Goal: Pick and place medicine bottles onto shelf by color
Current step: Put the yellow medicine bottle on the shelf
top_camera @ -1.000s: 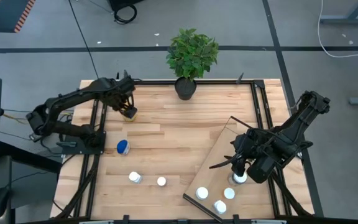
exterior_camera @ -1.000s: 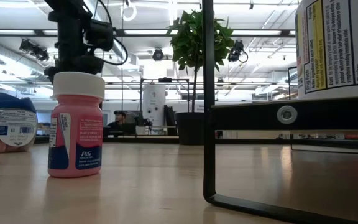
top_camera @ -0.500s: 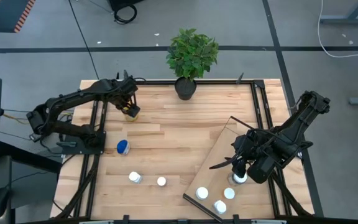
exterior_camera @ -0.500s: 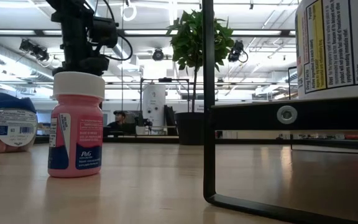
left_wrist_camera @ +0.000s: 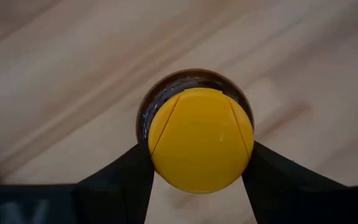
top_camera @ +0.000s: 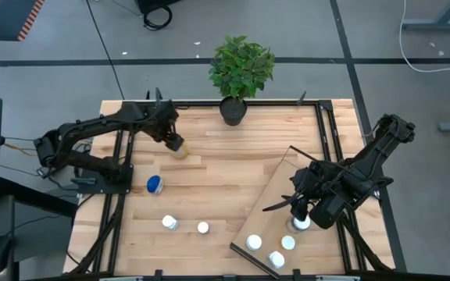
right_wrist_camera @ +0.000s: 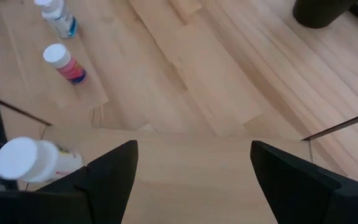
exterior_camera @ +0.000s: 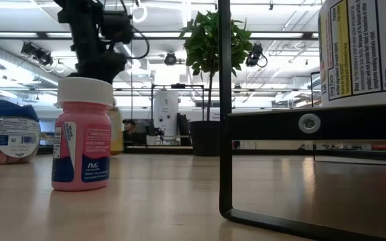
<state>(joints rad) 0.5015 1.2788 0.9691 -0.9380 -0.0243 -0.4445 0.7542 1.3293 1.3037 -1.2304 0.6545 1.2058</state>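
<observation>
Spanning a black frame, the plank tabletop (top_camera: 209, 176) sits on grey floor. Near the potted plant (top_camera: 241, 70), the left gripper (left_wrist_camera: 197, 165) clamps the amber bottle (left_wrist_camera: 199, 137), label hidden. Farther off, the right gripper (right_wrist_camera: 191, 162) gapes wide over the shelf (top_camera: 276, 195).

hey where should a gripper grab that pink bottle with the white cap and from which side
Grip the pink bottle across its round body just below the white cap, coming straight down from above. It stands upright on the table with open space around it, so either jaw can probably slide past the cap.
</observation>
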